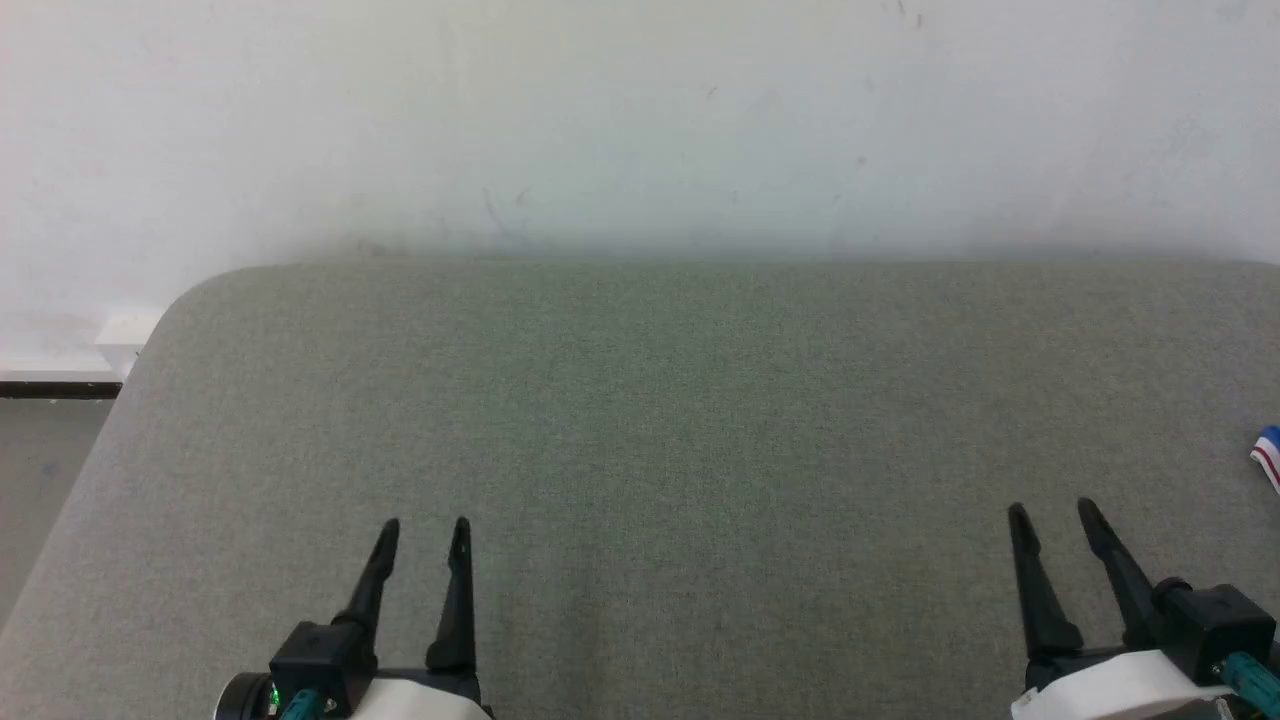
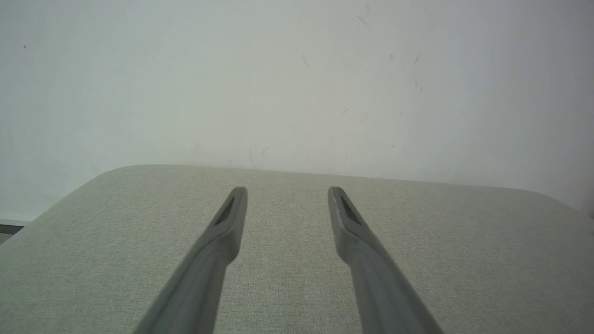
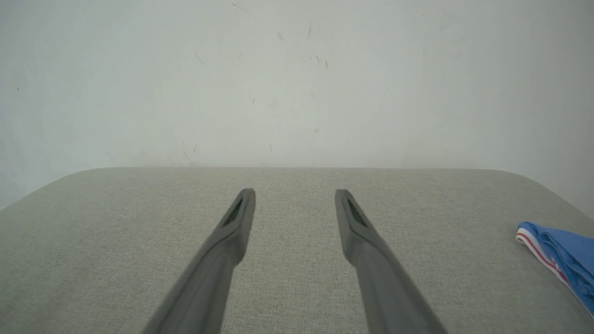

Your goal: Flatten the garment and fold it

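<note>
The garment (image 3: 564,257) is a royal-blue cloth with a red-and-white striped edge, lying at the right edge of the right wrist view. A small corner of the garment (image 1: 1268,455) also pokes in at the far right of the head view. My right gripper (image 1: 1052,515) hovers well above the table at the lower right, open and empty, a short way left of that corner. In its own wrist view the right gripper (image 3: 294,192) has only grey table between its fingers. My left gripper (image 1: 425,528) is open at the lower left, far from the cloth, and the left gripper (image 2: 287,191) holds nothing.
A grey fabric-covered table (image 1: 640,420) with rounded corners spans the scene. A white wall (image 1: 640,120) rises right behind its far edge. At the far left the table drops off to a strip of floor (image 1: 40,470) and a dark baseboard.
</note>
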Motion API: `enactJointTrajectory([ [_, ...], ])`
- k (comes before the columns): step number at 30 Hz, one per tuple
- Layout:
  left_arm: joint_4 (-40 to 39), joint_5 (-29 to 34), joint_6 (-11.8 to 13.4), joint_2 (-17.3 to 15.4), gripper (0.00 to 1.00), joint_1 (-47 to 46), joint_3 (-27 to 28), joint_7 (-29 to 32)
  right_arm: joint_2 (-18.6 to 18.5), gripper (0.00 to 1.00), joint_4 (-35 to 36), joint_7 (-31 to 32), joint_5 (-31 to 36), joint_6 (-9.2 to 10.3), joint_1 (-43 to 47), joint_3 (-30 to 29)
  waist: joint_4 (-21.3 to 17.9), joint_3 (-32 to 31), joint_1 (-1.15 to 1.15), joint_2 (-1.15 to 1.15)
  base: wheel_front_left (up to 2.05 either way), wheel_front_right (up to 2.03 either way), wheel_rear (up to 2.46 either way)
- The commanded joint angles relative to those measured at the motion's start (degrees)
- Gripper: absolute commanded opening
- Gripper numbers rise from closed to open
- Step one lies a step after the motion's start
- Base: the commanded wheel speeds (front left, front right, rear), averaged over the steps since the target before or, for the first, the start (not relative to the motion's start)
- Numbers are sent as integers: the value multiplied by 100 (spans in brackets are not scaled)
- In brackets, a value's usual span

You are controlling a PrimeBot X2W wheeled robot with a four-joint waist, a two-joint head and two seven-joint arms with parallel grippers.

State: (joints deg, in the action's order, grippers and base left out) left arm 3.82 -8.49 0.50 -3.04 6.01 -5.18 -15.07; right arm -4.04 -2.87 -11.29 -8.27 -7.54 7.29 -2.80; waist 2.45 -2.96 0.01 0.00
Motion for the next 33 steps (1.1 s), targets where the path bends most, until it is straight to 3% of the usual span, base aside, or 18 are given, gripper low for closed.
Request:
enactJointTrajectory([
  [1, -1, 1, 1, 0, 0, -1, 1, 2, 0, 0, -1, 2, 1, 0, -1, 0, 0, 1, 0, 0, 0, 0, 0],
  [33, -90, 196, -9, 5, 0, -140, 114, 347, 25, 0, 68, 261, 191, 1, -168, 59, -57, 69, 0, 0, 0, 0, 0],
])
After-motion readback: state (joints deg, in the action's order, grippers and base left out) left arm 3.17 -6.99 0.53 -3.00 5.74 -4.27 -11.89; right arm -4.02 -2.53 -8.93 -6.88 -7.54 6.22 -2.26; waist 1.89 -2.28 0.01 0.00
